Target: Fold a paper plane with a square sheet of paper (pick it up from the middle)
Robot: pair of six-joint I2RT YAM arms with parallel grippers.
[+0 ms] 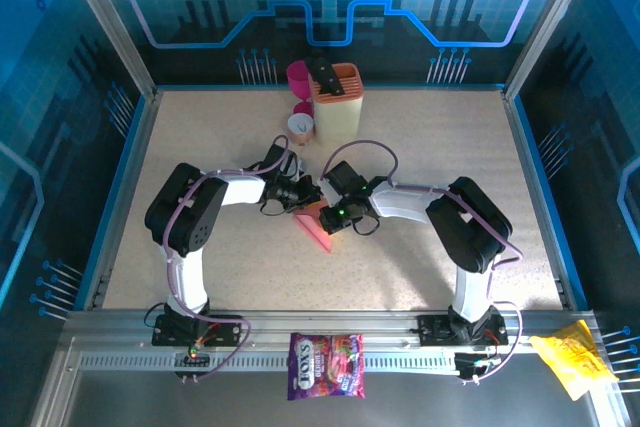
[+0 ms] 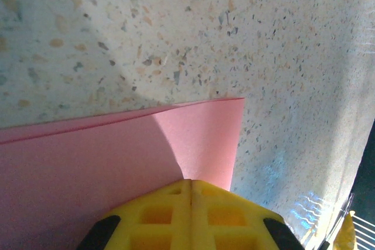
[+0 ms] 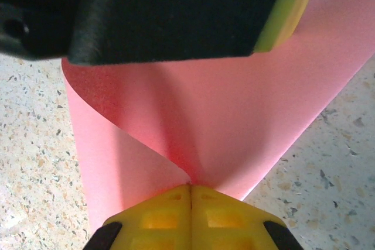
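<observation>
Nearest, purple candy bag (image 1: 326,365) and yellow packet (image 1: 572,362) lay on front rail (image 1: 250,332). At table (image 1: 450,147) centre, both jaws were pinched shut on square sheet of paper (image 1: 318,229): left gripper (image 2: 190,182) on doubled edge, right gripper (image 3: 190,187) at curled crease. From above, grippers hid most of sheet. Farther back stood small cup (image 1: 301,125), cream holder (image 1: 337,107), magenta cup (image 1: 298,75).

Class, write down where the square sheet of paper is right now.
In the top view, the square sheet of paper is at mid-table, curled and pinched by both the left gripper and right gripper.
</observation>
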